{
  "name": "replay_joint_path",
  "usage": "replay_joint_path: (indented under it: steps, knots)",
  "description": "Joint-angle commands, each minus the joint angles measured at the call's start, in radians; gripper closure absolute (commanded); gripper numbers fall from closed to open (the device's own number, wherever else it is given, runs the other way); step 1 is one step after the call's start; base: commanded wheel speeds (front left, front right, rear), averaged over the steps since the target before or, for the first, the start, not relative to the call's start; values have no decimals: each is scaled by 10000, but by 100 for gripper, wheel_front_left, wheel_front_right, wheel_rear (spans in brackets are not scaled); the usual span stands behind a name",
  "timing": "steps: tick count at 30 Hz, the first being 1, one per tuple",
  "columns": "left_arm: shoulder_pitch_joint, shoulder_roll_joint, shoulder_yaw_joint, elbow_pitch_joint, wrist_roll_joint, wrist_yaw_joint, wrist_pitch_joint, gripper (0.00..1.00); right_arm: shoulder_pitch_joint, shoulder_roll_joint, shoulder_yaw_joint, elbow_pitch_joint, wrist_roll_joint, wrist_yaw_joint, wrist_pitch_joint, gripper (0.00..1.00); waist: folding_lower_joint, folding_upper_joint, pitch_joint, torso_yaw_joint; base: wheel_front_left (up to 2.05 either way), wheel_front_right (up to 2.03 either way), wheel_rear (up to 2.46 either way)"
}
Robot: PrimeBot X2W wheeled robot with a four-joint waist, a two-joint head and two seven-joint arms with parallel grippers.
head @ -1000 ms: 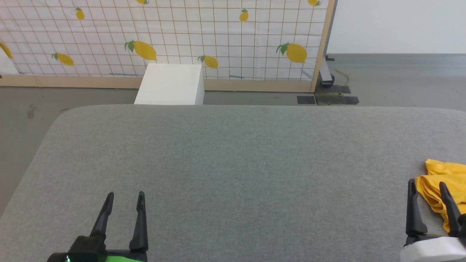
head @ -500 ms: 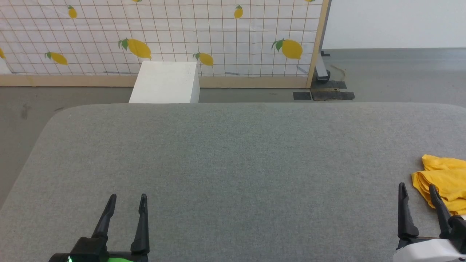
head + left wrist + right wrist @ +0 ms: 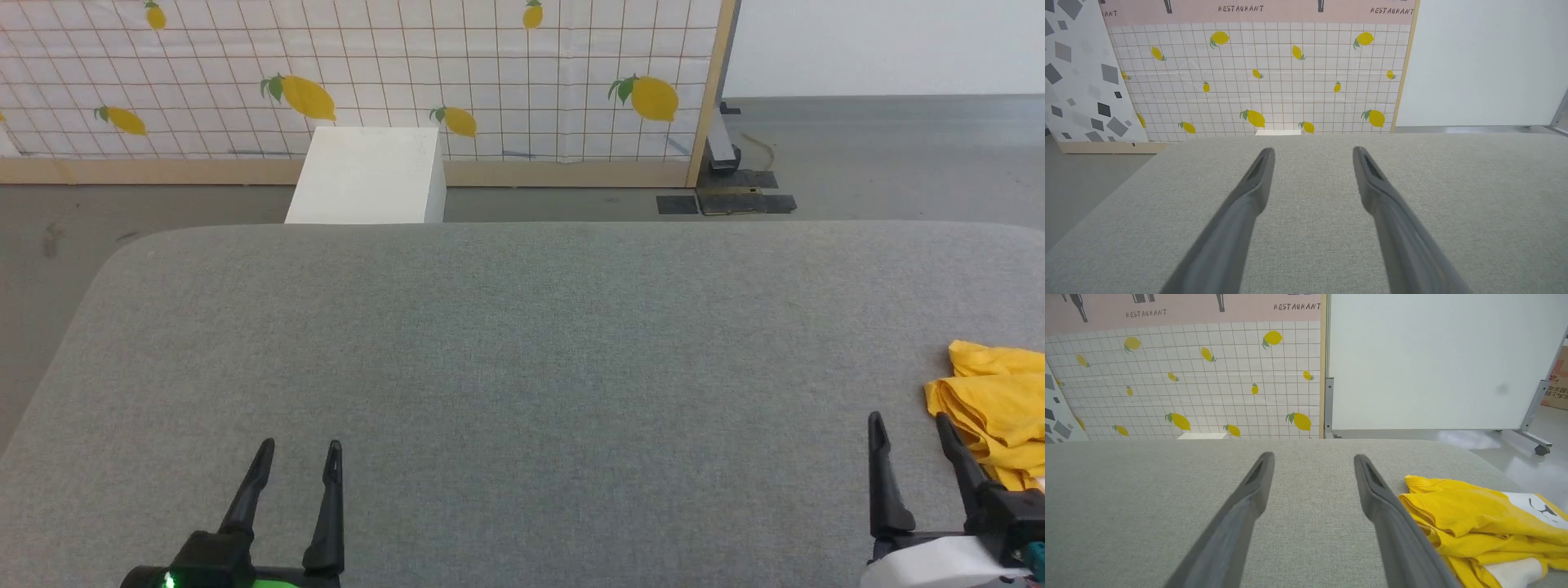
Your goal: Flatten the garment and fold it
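Garment crumpled by right edge of table; broad grey surface leftward

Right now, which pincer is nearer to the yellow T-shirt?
Right. The right pincer stands open just beside the edge of the crumpled yellow T-shirt. The left pincer, also open, is far off across the grey surface, on the robot's left.

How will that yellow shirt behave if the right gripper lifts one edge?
Likely floppy: the garment lies bunched in soft overlapping folds, so it should drape. Probably light; its layers look thin. Pushed, it may bunch further on the textured table.
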State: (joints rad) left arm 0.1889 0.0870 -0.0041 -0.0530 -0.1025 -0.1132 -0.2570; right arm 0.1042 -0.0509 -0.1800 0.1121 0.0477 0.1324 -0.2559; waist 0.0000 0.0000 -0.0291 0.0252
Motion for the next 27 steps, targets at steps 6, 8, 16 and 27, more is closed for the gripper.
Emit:
replay_joint_path:
  steps: [6,8,16,27]
  knots:
    - [1,1,-54,22,1,-2,9,100,0,6,106,-1,-217,2,7,100,0,0,1,-6,0,0,0]
    - [-4,1,-59,23,4,0,15,100,-3,6,109,-4,-218,2,13,100,0,0,3,-8,0,0,0]
    - [-126,-23,-53,56,70,74,181,100,-70,6,219,-76,-234,1,178,100,0,0,21,-24,0,0,0]
    - [-291,-55,-44,100,159,173,405,100,-161,6,367,-174,-257,-1,401,100,0,0,47,-45,0,0,0]
